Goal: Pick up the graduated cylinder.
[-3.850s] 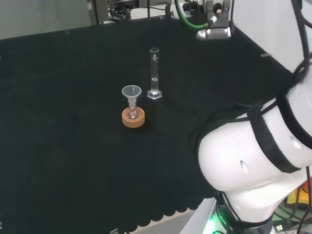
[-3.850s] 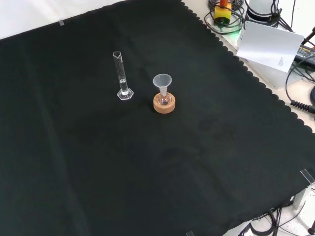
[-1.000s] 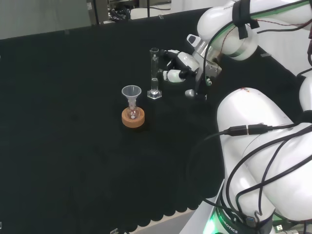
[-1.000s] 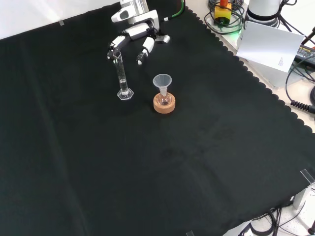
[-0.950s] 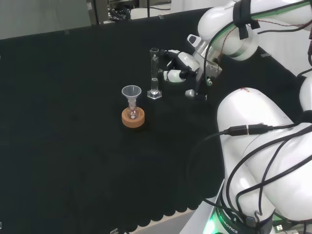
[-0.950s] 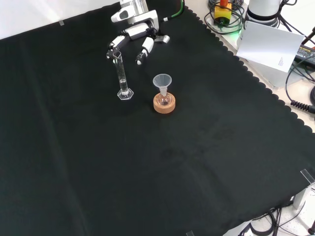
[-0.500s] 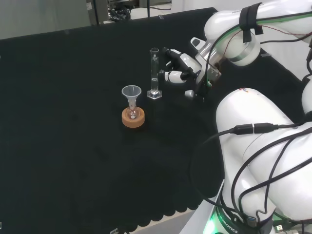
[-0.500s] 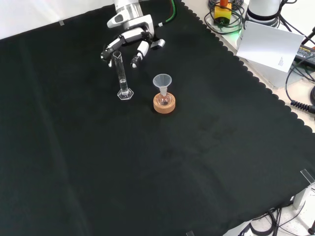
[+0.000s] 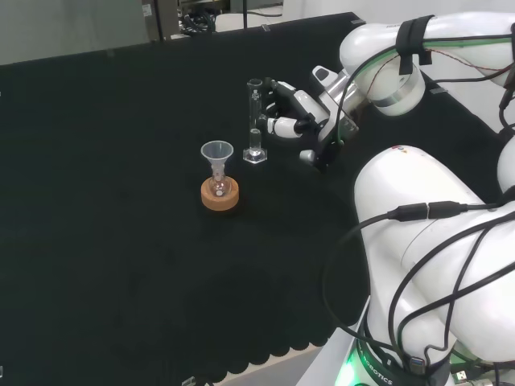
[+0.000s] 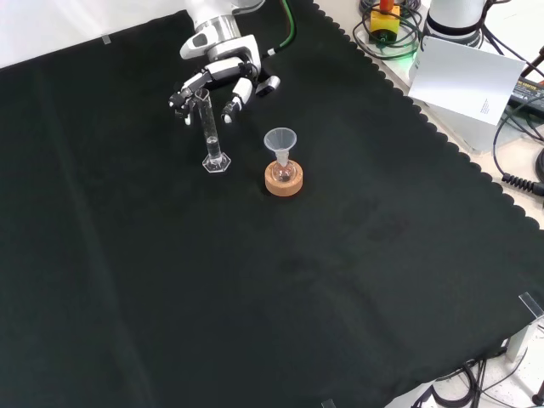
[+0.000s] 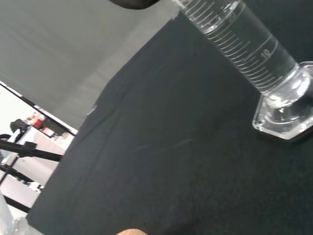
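A clear graduated cylinder (image 9: 255, 121) stands upright on its hexagonal foot on the black cloth; in the front view the cylinder (image 10: 209, 127) is left of the funnel. The hand (image 9: 296, 111) is close on its right in the head view. In the front view the hand (image 10: 218, 78) reaches in from above, fingers (image 10: 231, 101) spread to both sides of the cylinder's top and not closed round it. Close up in the wrist view, the cylinder (image 11: 244, 46) shows its scale marks and foot.
A clear funnel (image 9: 217, 153) sits in a small flask on a cork ring (image 9: 220, 195), just in front of the cylinder in the head view. The arm's white links (image 9: 434, 265) stand at the right. Paper and cables (image 10: 466, 78) lie beyond the cloth's scalloped edge.
The hand came down from high above the bench and has moved closer to the cylinder, its fingers now flanking the top. Cylinder and funnel have not moved.
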You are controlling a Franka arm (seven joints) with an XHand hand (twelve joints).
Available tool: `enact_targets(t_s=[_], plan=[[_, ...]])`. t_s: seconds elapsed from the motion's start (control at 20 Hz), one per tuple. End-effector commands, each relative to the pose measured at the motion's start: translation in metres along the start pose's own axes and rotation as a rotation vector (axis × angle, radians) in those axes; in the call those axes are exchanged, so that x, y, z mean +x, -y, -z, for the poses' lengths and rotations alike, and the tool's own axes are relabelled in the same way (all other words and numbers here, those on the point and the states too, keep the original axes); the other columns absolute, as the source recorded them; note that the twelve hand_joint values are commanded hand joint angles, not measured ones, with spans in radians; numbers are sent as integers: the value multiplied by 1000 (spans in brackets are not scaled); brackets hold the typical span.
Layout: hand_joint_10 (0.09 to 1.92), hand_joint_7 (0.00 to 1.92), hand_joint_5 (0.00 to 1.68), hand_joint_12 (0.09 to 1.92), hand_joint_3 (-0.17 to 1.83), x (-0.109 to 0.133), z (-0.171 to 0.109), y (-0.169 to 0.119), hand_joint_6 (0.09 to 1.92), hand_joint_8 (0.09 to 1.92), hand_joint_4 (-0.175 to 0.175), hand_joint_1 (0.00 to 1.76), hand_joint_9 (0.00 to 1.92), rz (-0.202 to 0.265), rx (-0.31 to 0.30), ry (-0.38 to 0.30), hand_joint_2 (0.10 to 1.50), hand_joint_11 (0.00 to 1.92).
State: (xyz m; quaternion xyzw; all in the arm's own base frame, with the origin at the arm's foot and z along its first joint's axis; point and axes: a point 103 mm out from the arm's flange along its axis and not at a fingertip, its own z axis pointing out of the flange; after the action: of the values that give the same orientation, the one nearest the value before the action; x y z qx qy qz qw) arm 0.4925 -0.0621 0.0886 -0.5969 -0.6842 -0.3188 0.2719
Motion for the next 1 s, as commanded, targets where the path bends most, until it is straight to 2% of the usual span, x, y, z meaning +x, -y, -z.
enact_targets(t_s=[0.05, 0.4, 1.0], plan=[[578, 386, 333, 1302, -175, 2, -9, -3, 87, 656, -1, 959, 644, 34, 8, -38, 1010, 407], [562, 429, 378, 1294, -175, 0, -11, -6, 87, 648, 2, 996, 688, 58, 6, -84, 1010, 425], [536, 495, 468, 1285, -175, 2, -21, -16, 87, 636, 7, 1052, 733, 111, 43, -126, 1018, 451]])
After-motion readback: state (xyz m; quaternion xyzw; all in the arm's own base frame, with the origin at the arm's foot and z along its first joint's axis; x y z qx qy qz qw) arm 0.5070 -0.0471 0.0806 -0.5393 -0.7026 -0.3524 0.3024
